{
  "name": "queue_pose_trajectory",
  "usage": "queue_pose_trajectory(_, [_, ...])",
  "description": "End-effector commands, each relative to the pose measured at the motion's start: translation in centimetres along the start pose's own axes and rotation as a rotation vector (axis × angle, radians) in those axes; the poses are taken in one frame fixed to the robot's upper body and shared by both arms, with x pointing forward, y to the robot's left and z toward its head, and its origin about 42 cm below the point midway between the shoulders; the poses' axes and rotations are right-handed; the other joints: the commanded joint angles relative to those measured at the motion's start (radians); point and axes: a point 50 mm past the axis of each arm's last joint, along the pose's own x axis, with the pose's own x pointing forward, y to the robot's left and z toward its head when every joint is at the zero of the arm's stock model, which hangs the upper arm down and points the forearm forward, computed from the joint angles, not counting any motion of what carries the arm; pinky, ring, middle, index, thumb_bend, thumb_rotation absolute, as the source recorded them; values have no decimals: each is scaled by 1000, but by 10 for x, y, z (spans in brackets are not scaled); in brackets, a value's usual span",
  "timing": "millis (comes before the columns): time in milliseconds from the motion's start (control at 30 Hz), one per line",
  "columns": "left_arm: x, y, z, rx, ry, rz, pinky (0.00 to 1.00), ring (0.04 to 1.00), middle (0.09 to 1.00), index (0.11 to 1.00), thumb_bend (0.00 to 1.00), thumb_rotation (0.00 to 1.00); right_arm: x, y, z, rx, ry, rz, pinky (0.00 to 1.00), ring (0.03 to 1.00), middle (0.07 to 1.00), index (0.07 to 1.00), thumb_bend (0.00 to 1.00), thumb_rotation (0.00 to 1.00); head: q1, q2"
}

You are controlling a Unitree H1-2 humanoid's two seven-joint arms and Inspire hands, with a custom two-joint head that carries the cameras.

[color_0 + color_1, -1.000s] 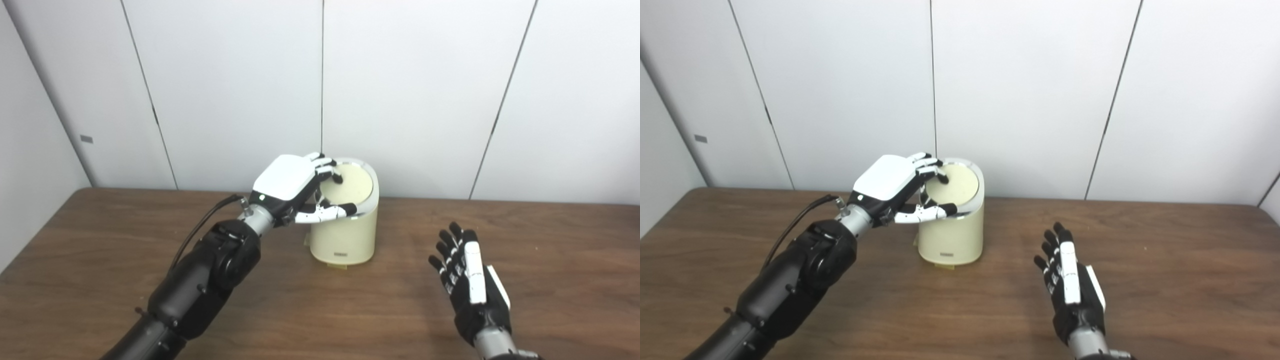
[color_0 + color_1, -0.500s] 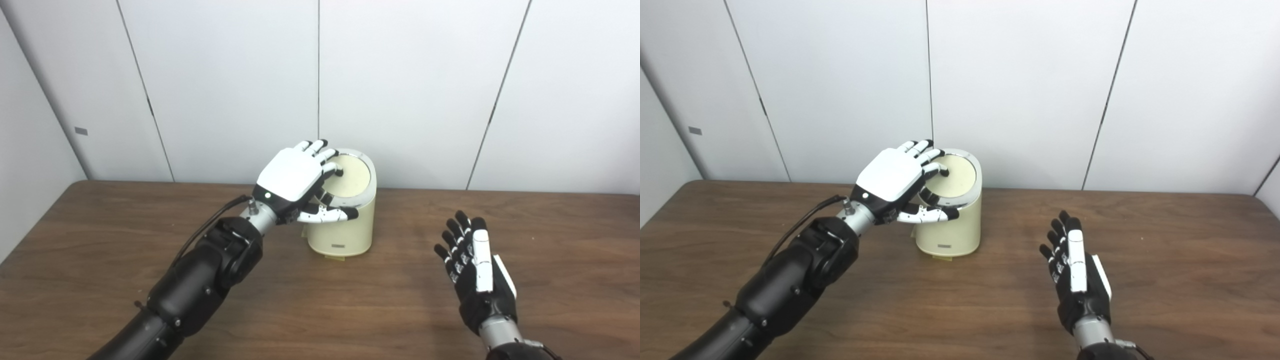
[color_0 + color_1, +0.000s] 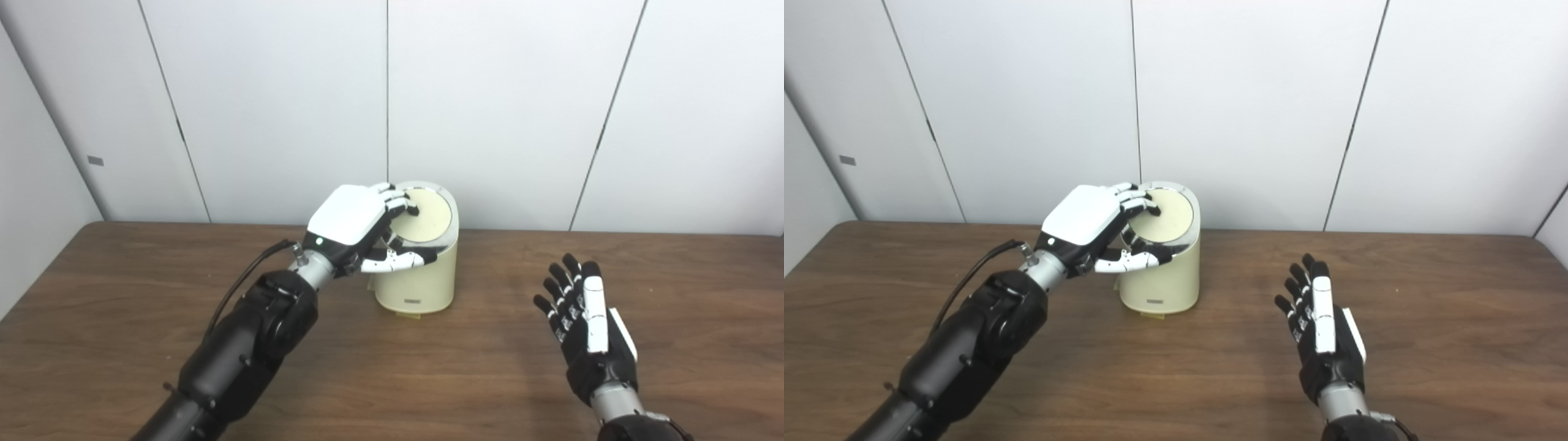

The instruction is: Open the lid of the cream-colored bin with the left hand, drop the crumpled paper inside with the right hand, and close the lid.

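Cream-colored bin [image 3: 416,278] sits centre frame, toward the table's back edge: smooth matte plastic, rounded upright body, small dark label low on its front. Top is a flat round lid [image 3: 429,215], same cream tone, ringed by a shiny chrome band. Lid is down, tilted slightly toward the camera. Something small and pale pokes out under the bin's front base; can't tell what.

Table [image 3: 122,318] is dark wood-grain laminate. Behind it are plain white wall panels [image 3: 275,104] with thin dark seams.

Left hand [image 3: 1090,223], glossy white back shell with black and white fingers, is over the lid's left edge. Fingers [image 3: 1139,205] are curled, tips pressing on the lid's left part; the thumb [image 3: 1133,262] lies along the chrome rim at front left. It grips nothing, just rests on the lid. Black arm with a loose cable runs in from lower left.

Right hand [image 3: 585,331] is at lower right, well apart from the bin, well above the table. Palm faces left, fingers straight and spread, holding nothing. Crumpled paper isn't visible in either view.

Versus 0.5 s ago: left fingers were stretched flatter past the lid's back-left edge and are now curled down onto it. Lid unchanged, closed. Right hand has the same pose, roughly the same spot. The small whole-frame shift is camera motion.
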Motion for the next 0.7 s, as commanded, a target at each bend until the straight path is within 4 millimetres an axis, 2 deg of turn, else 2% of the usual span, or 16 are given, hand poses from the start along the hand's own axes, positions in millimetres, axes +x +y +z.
queue_pose_trajectory(0, [5,19,9,-149,-2,59,768,861,860,838,560,859,6,6,19,9,-70,29,920,974,971,987,590,964,0,1])
queue_pose_trajectory(100, [-2,29,7,-372,57,130,764,862,875,878,533,849,7,5,19,-4,-70,32,916,973,969,982,589,967,-2,1])
queue_pose_trajectory(133, [-5,33,7,-442,71,162,783,872,890,926,502,933,7,5,20,-12,-72,32,912,965,963,973,591,967,0,2])
queue_pose_trajectory(200, [-13,37,5,-590,100,225,796,861,875,916,495,848,7,4,20,-19,-77,31,912,960,959,967,585,970,1,4])
queue_pose_trajectory(267, [-26,38,2,-681,131,262,852,882,875,929,483,875,7,3,21,-27,-81,29,918,957,955,959,583,966,1,4])
queue_pose_trajectory(333, [-41,38,-1,-743,159,280,860,884,873,923,476,901,7,2,21,-35,-86,29,924,953,953,953,585,967,1,4])
queue_pose_trajectory(467, [-70,35,-2,-834,212,294,843,884,883,925,501,896,7,0,22,-59,-88,30,926,952,952,945,595,970,1,7])
queue_pose_trajectory(667, [-116,8,0,-949,304,338,868,889,884,931,518,932,3,-5,18,-89,-85,40,917,952,955,938,599,955,2,8])
